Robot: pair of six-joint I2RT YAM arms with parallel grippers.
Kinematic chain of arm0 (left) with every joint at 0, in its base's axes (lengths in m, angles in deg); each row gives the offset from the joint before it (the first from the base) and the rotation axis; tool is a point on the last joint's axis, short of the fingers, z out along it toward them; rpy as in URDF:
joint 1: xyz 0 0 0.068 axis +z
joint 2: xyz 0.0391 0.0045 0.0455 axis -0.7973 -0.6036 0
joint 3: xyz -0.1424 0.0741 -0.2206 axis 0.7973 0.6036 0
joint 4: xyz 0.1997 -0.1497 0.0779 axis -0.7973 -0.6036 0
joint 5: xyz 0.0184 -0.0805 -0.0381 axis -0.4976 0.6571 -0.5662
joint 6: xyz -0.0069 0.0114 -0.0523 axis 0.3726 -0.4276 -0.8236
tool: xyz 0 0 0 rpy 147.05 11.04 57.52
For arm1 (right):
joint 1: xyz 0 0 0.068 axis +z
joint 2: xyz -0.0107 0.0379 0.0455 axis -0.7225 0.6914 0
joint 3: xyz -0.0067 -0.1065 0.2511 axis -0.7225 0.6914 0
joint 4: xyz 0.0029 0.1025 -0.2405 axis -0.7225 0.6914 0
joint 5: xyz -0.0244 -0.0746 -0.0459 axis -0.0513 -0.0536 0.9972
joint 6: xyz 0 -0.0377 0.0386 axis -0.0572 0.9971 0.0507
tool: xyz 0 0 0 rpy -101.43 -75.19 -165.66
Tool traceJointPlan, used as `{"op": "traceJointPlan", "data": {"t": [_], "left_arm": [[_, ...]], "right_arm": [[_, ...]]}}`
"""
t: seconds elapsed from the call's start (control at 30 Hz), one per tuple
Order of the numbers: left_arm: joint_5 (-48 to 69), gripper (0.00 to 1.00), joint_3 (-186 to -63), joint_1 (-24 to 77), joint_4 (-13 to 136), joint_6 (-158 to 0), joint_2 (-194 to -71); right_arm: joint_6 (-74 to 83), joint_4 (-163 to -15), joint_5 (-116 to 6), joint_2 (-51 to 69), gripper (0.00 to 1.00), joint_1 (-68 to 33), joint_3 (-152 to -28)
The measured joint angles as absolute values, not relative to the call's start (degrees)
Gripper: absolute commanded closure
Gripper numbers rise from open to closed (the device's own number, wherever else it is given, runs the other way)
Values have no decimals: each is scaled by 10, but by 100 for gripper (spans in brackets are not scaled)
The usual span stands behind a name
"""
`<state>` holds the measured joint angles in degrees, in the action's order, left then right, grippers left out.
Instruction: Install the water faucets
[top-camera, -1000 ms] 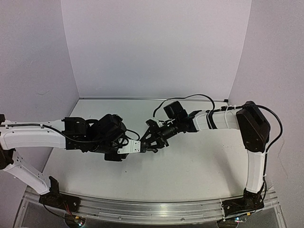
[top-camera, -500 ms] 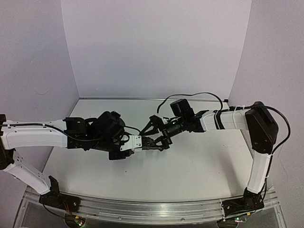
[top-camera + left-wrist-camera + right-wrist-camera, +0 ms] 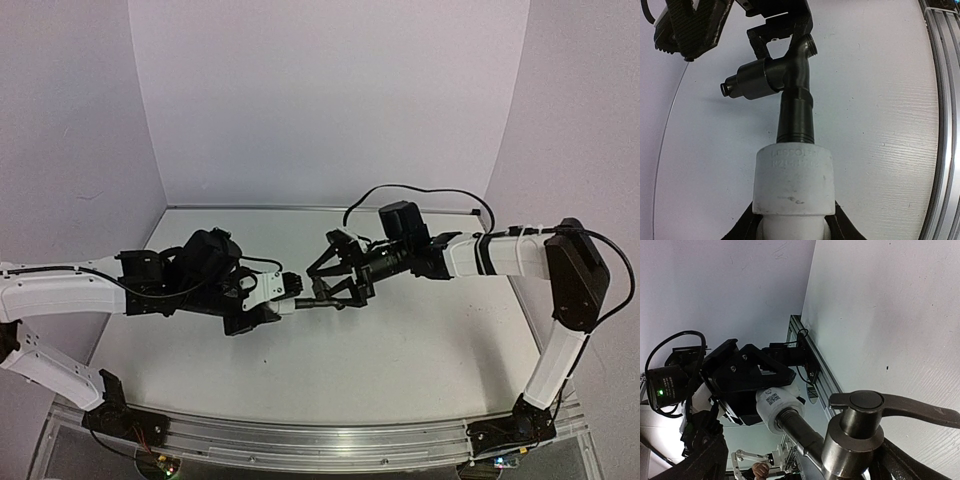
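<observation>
The water faucet [image 3: 794, 85], dark grey with a bent spout, sits with its threaded stem inside a white pipe fitting [image 3: 794, 180]. My left gripper [image 3: 794, 227] is shut on that fitting and holds both above the table. From above, the faucet [image 3: 318, 300] pokes out to the right of the fitting [image 3: 268, 288] and the left gripper [image 3: 280, 290]. My right gripper [image 3: 338, 284] is open, its fingers spread on either side of the faucet without pinching it. The right wrist view has the faucet body [image 3: 855, 442] and its lever handle [image 3: 900, 409] close up, with the fitting [image 3: 776, 407] behind.
The white table [image 3: 420, 350] is walled on three sides. An aluminium rail [image 3: 320, 440] runs along its near edge, and it also shows as the rail [image 3: 940, 100] at the right of the left wrist view. Both arms meet over the table's middle.
My right gripper has opened off the faucet and drawn back a little to the right. My left gripper still holds the fitting and has shifted slightly.
</observation>
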<state>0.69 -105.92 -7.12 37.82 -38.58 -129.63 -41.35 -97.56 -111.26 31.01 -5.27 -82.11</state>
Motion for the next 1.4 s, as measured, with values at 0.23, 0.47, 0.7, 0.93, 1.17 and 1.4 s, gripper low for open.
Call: {"op": "traceJointPlan", "data": {"t": [0.23,0.47,0.7,0.93,1.17,1.4], "left_arm": [[6,100,-1059,-61,379,-410,-1294],[6,100,-1058,-25,379,-442,-1289],[52,100,-1058,-4,380,-500,-1267],[186,100,-1072,56,390,-649,-1254],[360,100,-1144,96,435,-818,-1291],[490,100,-1169,96,467,-908,-1327]], "right_arm": [[-413,-986,-1122,309,2,-54,-799],[-394,-972,-1121,290,2,-55,-754],[-227,-823,-1027,217,2,-68,-773],[55,-752,-859,60,8,-71,-772],[268,-797,-829,-25,15,-71,-738],[349,-860,-859,-4,21,-71,-722]]}}
